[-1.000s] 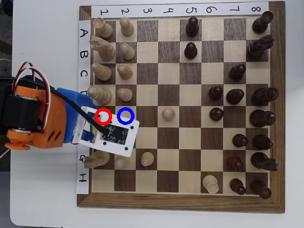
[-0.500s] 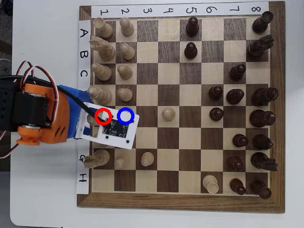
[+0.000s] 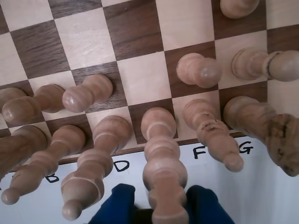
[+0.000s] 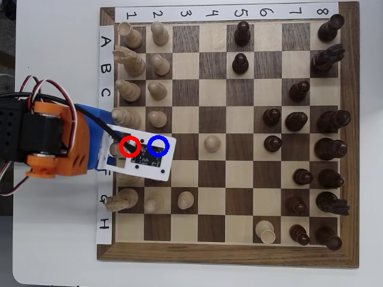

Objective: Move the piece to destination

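Observation:
The piece (image 3: pixel 161 158) is a tall pale cream chessman standing on the dark first-rank square between the letters D and F in the wrist view. My gripper (image 3: pixel 161 206) has its blue fingers (image 3: pixel 116 205) on either side of the piece's upper part, with a dark gap on the left side, so it looks open. The destination is the bare light square (image 3: pixel 142 77) just beyond the piece. In the overhead view the blue ring (image 4: pixel 150 146) marks that square, and the white wrist camera board (image 4: pixel 143 164) covers it and most of the piece.
Tall pale pieces stand close on both sides: one to the left (image 3: pixel 93 172) and one to the right (image 3: pixel 212 135). Pale pawns (image 3: pixel 88 93) (image 3: pixel 198 70) flank the destination square. A red ring (image 4: pixel 129 146) marks the piece's square. A lone pale pawn (image 4: pixel 211 142) stands mid-board, with dark pieces (image 4: pixel 326 146) at the right.

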